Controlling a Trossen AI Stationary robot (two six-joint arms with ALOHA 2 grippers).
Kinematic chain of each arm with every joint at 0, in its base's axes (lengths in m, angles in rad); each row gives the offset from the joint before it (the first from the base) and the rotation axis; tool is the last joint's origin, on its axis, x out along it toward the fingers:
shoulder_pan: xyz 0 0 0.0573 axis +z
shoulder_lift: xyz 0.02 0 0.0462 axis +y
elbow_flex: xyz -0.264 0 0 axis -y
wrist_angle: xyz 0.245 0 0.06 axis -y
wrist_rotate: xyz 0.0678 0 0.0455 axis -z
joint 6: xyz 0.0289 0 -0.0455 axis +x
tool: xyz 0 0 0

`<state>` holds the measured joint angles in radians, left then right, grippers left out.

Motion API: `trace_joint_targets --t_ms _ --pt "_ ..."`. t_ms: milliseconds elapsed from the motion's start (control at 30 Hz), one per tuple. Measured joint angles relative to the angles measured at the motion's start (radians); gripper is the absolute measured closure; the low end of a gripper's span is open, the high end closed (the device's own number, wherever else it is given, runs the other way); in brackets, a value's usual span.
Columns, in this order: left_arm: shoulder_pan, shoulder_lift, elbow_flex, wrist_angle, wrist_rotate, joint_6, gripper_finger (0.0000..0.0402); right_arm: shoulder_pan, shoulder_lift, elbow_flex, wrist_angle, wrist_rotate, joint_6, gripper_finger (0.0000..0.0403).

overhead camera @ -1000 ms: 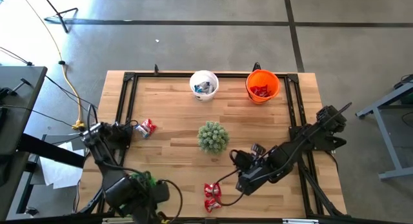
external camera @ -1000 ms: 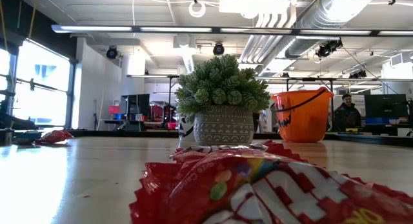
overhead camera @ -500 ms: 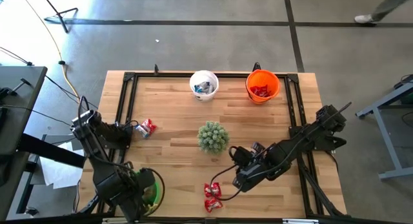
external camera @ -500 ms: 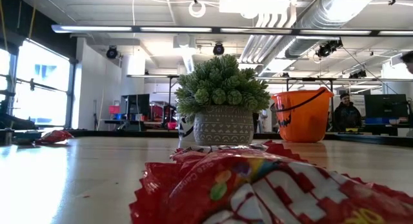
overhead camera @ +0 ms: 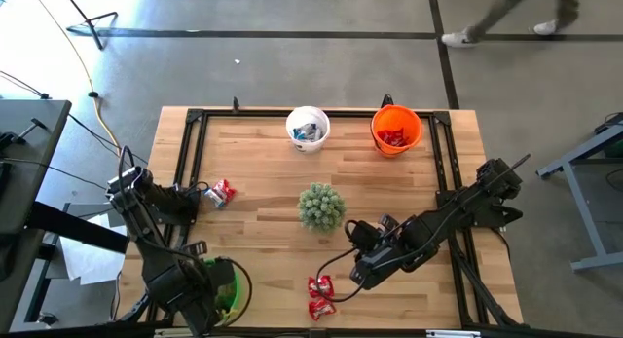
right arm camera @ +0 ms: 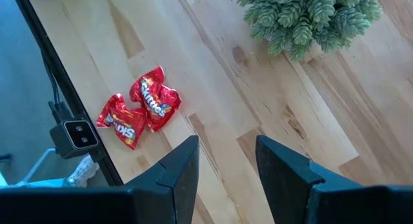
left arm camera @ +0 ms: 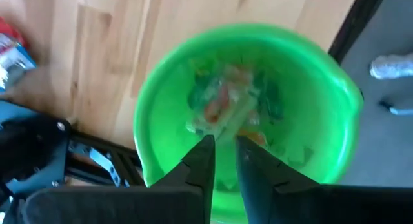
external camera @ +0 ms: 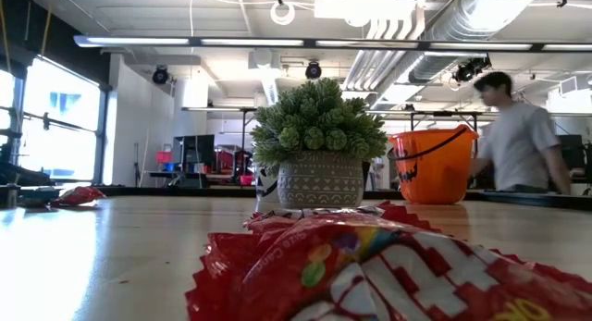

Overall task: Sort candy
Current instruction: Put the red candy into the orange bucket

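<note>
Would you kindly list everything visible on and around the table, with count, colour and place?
red candy packets: two, red, touching, near the table's front edge.
candy by the left rail: a red and a blue-white piece, left side.
plant: one, green in a pale pot, table centre.
white bucket: one, back edge, wrappers inside.
orange bucket: one, back right, red candy inside.
green bucket: one, front-left corner, mixed candy inside.
person: one, walking behind the table.
left end effector: above the green bucket, fingers slightly apart.
right end effector: open, empty, near the red packets.
</note>
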<state>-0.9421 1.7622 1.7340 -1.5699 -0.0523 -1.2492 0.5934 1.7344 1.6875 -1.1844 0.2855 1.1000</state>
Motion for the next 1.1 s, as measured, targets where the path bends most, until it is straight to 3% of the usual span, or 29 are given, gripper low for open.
trace_joint_targets --t_ms 267,500,733,900,1100 --pt "0.015 0.000 0.000 -0.001 -0.120 0.053 0.0339 0.000 0.000 0.000 0.001 0.083 0.140 0.0253" --pt "0.034 0.000 0.000 -0.001 -0.198 0.129 0.0339 0.000 0.017 0.000 0.096 0.043 0.236 0.0253" --pt "0.036 0.001 0.000 -0.001 -0.258 0.154 0.0339 0.005 0.118 0.000 0.311 -0.055 0.156 0.0253" --pt "0.040 0.001 0.000 -0.001 -0.313 0.187 0.0339 -0.003 0.198 0.000 0.310 -0.139 0.088 0.0253" --pt "0.062 0.001 0.000 -0.002 -0.329 0.189 0.0339 -0.019 0.245 0.000 0.336 -0.148 -0.079 0.0253"
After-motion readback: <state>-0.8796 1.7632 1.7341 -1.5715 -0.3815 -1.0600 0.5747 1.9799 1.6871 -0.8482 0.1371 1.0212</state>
